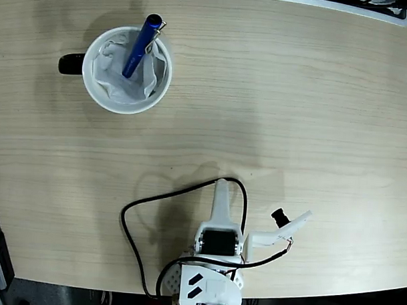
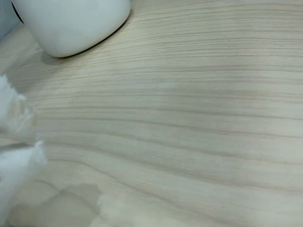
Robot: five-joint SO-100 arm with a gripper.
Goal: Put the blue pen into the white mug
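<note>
Already the blue pen (image 1: 140,48) leans in the white mug (image 1: 98,95), cap end upper-right; claw (image 1: 219,193) state unclear.

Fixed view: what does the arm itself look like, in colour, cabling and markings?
A white plastic arm with a black motor block set into it. Black cables loop beside it, and two black slanted marks show on its base. The white gripper has a small black part beside it.

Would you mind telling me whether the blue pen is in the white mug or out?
In. The blue pen stands tilted inside the white mug, its clip end leaning over the rim.
</note>
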